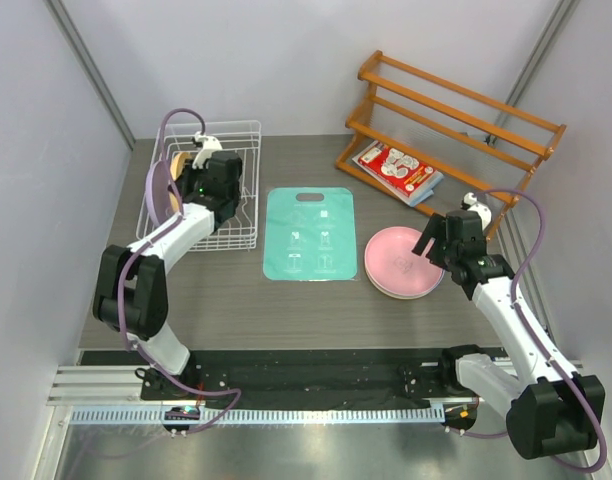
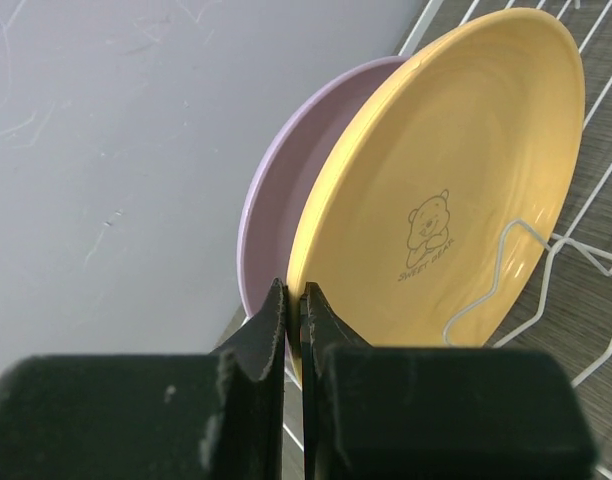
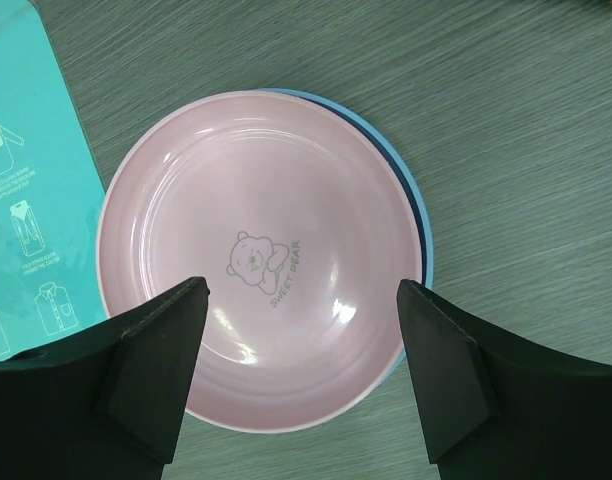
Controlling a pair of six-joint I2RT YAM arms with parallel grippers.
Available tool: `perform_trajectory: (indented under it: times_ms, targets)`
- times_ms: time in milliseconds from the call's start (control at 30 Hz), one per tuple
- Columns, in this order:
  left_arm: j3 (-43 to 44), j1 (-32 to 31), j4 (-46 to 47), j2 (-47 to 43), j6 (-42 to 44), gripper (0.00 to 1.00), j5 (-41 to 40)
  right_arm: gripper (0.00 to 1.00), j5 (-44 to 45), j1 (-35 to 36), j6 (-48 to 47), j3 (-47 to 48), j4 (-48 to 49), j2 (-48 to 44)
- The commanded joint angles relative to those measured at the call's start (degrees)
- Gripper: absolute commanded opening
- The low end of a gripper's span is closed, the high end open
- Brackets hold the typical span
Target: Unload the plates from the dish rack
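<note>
- The bench [image 1: 286,300] carries everything. The task's things sit at its two ends, with the racked plates far left and the unloaded ones right of centre.
- The wooden slatted rack [image 1: 456,110] stands at the back right with a red-printed packet [image 1: 398,170] on its low shelf. It is no part of the job and is well clear of my route.
- The dish rack [image 1: 241,180], white wire, sits at the back left. Its tines and wall are what could snag a plate on the way up.
- The teal mat [image 1: 311,235] lies flat between the rack and the stack, so I would carry over it, not drag across it.
- The pink plate [image 3: 261,255] lies face up on a blue plate [image 3: 411,200] just right of the mat, so two look done.
- The yellow-orange plate [image 2: 456,190] stands on edge in the rack, with a lilac plate [image 2: 286,190] close behind it.
- My left hand [image 2: 294,320] is clenched on the yellow-orange plate's upper rim, as far as I can judge. The step is pulling this one out, and next comes a straight lift clear of the wires without dragging the lilac plate along.
- My right hand [image 3: 301,290] is released, its fingers spread wide above the pink plate and holding nothing.
</note>
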Motion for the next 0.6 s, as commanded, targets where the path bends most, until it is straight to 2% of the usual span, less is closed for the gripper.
perform_trajectory:
  times_ms: [0, 267, 567]
  targets:
    - [0.9, -0.9, 7.4, -0.6, 0.3, 0.00, -5.3, 0.82, -0.9, -0.1, 0.0, -0.2, 2.4, 0.4]
    - [-2.0, -1.3, 8.0, -0.5, -0.2, 0.00, -7.8, 0.82, -1.5, -0.1, 0.0, -0.5, 2.9, 0.5]
    - [-1.7, -2.0, 11.8, -3.2, 4.4, 0.00, -8.9, 0.82, -2.0, -0.1, -0.1, -0.8, 3.2, 0.6]
